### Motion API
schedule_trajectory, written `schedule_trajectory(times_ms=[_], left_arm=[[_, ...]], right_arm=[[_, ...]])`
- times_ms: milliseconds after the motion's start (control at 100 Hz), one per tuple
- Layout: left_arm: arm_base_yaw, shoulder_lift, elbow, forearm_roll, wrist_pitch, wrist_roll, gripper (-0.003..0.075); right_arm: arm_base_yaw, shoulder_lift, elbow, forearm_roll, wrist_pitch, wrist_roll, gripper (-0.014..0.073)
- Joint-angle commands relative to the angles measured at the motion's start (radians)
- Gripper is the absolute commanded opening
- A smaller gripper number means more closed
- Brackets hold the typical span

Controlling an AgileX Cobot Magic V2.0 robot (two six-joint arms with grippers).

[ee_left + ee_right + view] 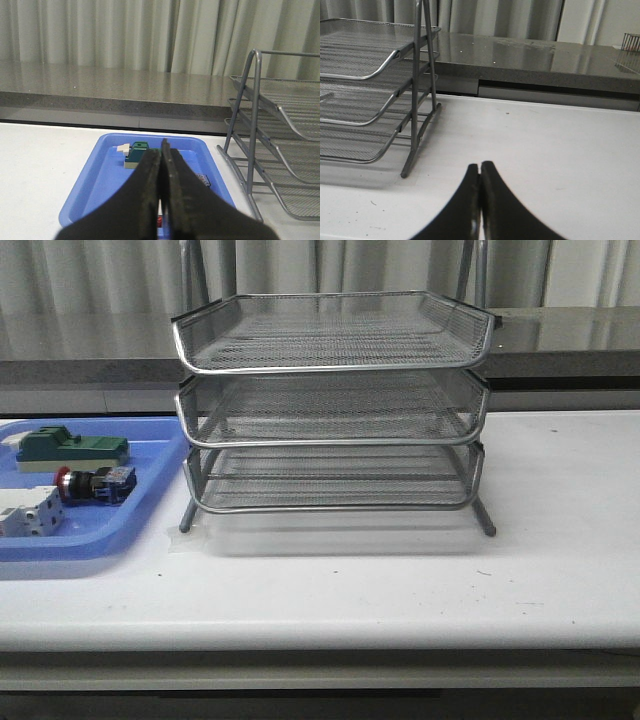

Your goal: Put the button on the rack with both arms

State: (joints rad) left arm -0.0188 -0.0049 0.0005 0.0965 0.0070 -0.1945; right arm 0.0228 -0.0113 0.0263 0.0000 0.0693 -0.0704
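Observation:
The button [93, 483] lies on its side in a blue tray [110, 532] at the left of the table, red cap to the left and blue rear block to the right. The rack [330, 368], three silver mesh tiers, stands mid-table with nothing on it. Neither arm shows in the front view. In the left wrist view my left gripper [161, 150] is shut and holds nothing, hovering in front of the blue tray [100, 175]. Its fingers hide most of the button; only the blue end [202, 179] and a bit of the red cap show. My right gripper [480, 167] is shut and holds nothing above bare table, right of the rack [415, 100].
In the tray a green block [70, 447] lies behind the button and a white block [28, 513] in front of it. The green block [137, 152] also shows past the left fingers. A grey ledge and curtains run behind the table.

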Motion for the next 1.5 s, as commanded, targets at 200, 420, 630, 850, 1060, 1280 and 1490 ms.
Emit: schedule_trajectory(times_ms=[200, 420, 630, 850, 1060, 1280, 1490], left_arm=[[0.001, -0.032, 0.048, -0.009, -0.074, -0.002, -0.0020], [0.001, -0.032, 0.048, -0.009, -0.074, -0.002, -0.0020], [0.001, -0.032, 0.048, -0.009, -0.074, -0.002, -0.0020], [0.001, -0.032, 0.048, -0.009, -0.074, -0.002, -0.0020], [0.001, -0.032, 0.048, -0.009, -0.074, -0.002, -0.0020], [0.001, -0.032, 0.048, -0.009, -0.074, -0.002, -0.0020], [0.001, -0.032, 0.048, -0.009, -0.074, -0.002, -0.0020]], right_arm=[[-0.005, -0.020, -0.014, -0.013, -0.077, -0.004, -0.0060], [-0.005, -0.020, -0.014, -0.013, -0.077, -0.004, -0.0060], [-0.005, -0.020, -0.014, -0.013, -0.077, -0.004, -0.0060], [-0.005, -0.020, -0.014, 0.000, -0.126, -0.004, -0.0060], [-0.005, 0.002, -0.094, 0.101, -0.076, -0.004, -0.0060], [-0.005, 0.176, -0.305, 0.181, 0.108, -0.004, -0.0060], [-0.005, 0.455, -0.526, 0.327, 0.337, -0.004, -0.0060]])
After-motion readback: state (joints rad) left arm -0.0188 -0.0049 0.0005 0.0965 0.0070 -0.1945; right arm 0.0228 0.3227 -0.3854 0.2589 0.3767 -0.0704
